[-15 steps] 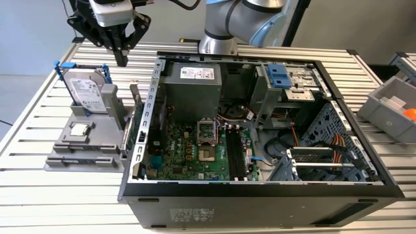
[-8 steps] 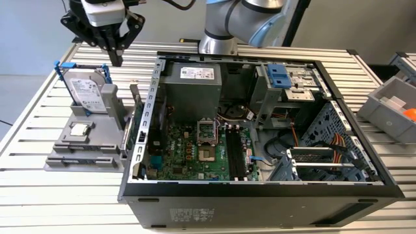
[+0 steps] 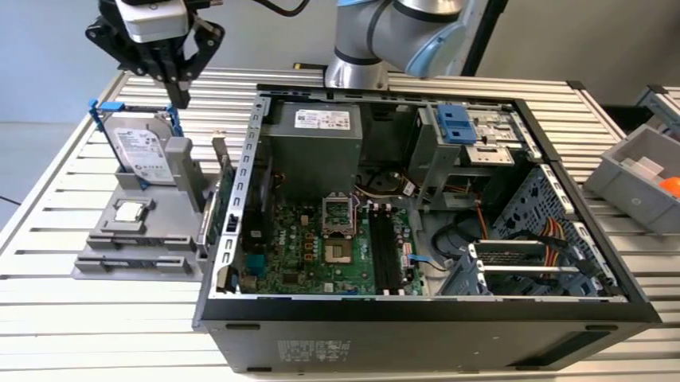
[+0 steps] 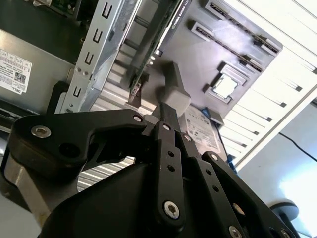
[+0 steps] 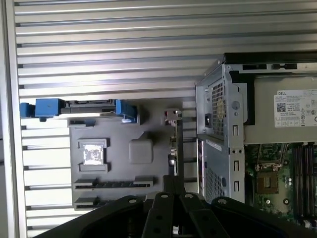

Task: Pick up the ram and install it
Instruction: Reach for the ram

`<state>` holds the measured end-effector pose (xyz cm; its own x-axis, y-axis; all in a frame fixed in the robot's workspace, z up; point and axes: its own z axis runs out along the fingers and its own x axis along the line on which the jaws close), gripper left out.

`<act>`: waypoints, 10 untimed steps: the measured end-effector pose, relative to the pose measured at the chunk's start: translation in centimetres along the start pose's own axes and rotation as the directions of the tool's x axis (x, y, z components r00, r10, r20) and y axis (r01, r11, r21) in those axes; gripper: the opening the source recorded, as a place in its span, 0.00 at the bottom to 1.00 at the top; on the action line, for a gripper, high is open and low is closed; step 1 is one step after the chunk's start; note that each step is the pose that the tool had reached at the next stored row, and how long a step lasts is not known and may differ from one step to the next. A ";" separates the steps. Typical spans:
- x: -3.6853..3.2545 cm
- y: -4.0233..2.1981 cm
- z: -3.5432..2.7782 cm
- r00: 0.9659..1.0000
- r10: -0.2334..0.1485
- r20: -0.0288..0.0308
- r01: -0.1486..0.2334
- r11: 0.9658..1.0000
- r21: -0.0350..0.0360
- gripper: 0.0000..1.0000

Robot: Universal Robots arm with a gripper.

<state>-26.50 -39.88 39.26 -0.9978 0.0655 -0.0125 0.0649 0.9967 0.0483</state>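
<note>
A robot arm (image 3: 404, 24) is hovering its gripper (image 3: 183, 102) over the far end of a grey fixture (image 3: 101, 267). The fixture is sitting on the slatted metal desk (image 3: 95, 326), near the edge at the exterior view's left. The gripper is clenched, its fingertips (image 5: 169, 182) pressing together with no gap showing, above the upright drive (image 3: 140, 147) in its blue frame.

The ram (image 5: 114, 184) seems to be lying edge-on as a thin dark line in the fixture's long slot. That slot is on the side of the chip (image 3: 130, 212) away from the drive, well apart from the gripper. Whether the line is the board itself cannot be told for certain.

A green card (image 3: 225, 227) is standing on edge between the fixture and the open case (image 3: 425, 314). The case is occupying the middle of the desk, its motherboard (image 3: 318, 255) facing up. The arm's base (image 3: 356, 73) is sitting at the desk's far edge, just behind the case. A grey bin (image 3: 627, 171) holding something orange (image 3: 670, 187) is resting at the edge at the exterior view's right.

The desk's pale slats are catching bright light in the second wrist view. A plain blue-grey wall (image 3: 43, 72) is standing behind the desk, and a black cable (image 4: 297, 141) is trailing across the pale floor beside it.
</note>
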 end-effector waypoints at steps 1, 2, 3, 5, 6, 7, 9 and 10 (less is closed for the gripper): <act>0.15 -0.01 0.00 1.000 0.000 0.000 0.000 1.000 0.000 0.00; 0.31 -0.02 0.00 1.000 0.000 0.000 0.000 1.000 0.000 0.00; 0.46 -0.03 -0.01 1.000 0.000 0.000 0.000 1.000 0.000 0.00; 0.77 -0.05 -0.01 1.000 -0.001 0.000 0.001 1.000 0.000 0.00; 0.94 -0.06 -0.01 1.000 -0.001 0.000 0.001 1.000 0.000 0.00; 1.08 -0.07 -0.01 1.000 -0.002 0.000 0.002 1.000 0.000 0.00; 1.36 -0.09 -0.02 1.000 -0.003 0.000 0.003 1.000 0.000 0.00; 1.50 -0.10 -0.02 1.000 -0.004 0.000 0.004 1.000 0.000 0.00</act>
<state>-28.00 -39.88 39.25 -0.9980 0.0618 -0.0123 0.0611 0.9970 0.0483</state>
